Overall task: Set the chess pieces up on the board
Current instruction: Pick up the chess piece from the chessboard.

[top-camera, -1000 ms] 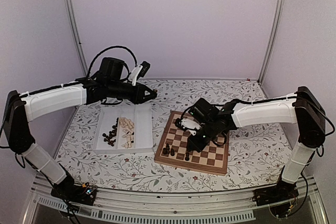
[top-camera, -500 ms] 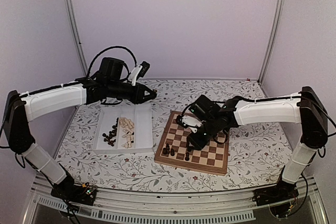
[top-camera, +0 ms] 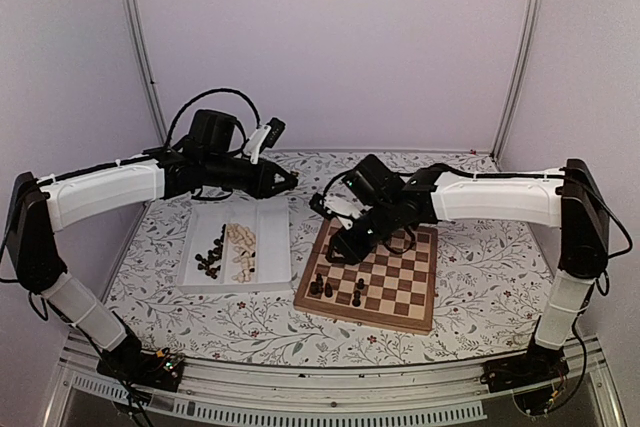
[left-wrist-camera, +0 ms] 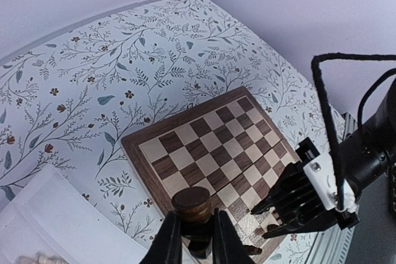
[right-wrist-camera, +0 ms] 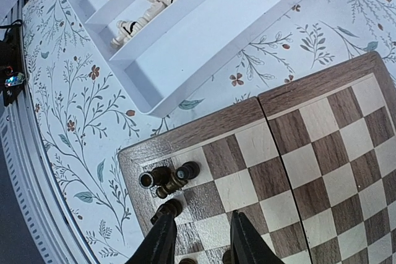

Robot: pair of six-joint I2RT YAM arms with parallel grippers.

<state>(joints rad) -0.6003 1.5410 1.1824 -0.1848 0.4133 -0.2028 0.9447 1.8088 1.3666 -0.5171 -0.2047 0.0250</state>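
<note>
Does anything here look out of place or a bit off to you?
Slightly. The few dark chess pieces on the board huddle at one corner, some almost touching, not centred one per square. The board also sits a little askew to the white tray. Nothing looks spilled or broken.

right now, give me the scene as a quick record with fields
left gripper: shut on a dark piece, in the air near the tray
right gripper: open, empty, over the board
board: a few dark pieces at its near left corner
tray: unplaced pieces, dark and pale, in the two compartments away from the board
</note>
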